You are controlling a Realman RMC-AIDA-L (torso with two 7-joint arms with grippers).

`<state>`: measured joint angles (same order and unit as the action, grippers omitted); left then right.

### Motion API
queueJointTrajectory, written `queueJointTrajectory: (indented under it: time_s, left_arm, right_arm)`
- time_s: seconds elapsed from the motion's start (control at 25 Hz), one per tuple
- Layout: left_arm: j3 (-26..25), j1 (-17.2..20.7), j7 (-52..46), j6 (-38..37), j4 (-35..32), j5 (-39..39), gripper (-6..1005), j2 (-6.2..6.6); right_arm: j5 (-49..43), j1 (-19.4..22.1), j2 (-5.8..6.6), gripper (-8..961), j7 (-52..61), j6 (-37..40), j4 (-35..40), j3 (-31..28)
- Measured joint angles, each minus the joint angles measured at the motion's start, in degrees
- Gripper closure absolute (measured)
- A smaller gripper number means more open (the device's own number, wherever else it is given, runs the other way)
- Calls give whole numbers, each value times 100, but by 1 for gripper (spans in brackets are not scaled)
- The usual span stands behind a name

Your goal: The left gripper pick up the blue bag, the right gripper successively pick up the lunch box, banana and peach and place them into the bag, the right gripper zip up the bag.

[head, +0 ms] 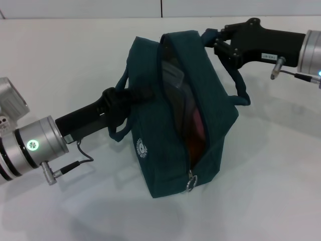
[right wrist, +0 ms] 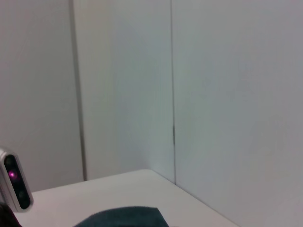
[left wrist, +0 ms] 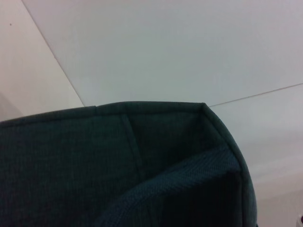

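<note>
The blue bag (head: pixel 160 150) stands tilted on the white table, its zip open along the top. My left gripper (head: pixel 131 95) is shut on the bag's left side by the handle strap. My right gripper (head: pixel 214 41) is at the bag's far upper corner, against the other strap. Inside the opening I see the clear lunch box (head: pixel 173 75) and something pinkish red (head: pixel 198 125) below it. The banana is hidden. A zip pull (head: pixel 190 184) hangs at the bag's near end. The bag's fabric fills the lower half of the left wrist view (left wrist: pixel 94 165), and its edge shows in the right wrist view (right wrist: pixel 123 217).
The white table (head: pixel 60 60) runs to a white wall at the back. A grey camera unit (right wrist: pixel 14 182) with a purple light shows in the right wrist view.
</note>
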<state>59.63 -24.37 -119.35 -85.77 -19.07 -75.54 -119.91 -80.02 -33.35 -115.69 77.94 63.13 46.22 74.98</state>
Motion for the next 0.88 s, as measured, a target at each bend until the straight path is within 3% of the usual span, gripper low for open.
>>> queueJointTrajectory:
  time_s: [0.28, 0.4, 0.88]
  left_arm:
    - [-9, 106, 128, -106, 25, 38, 958, -30]
    - [-12, 163, 276, -124, 162, 194, 957, -21]
    - [-26, 370, 476, -136, 306, 395, 951, -14]
  right_arm:
    - [5, -77, 2, 829, -2, 81, -3, 16]
    - [5, -44, 12, 622, -4, 124, 21, -14]
    - [129, 329, 23, 323, -24, 234, -2, -62]
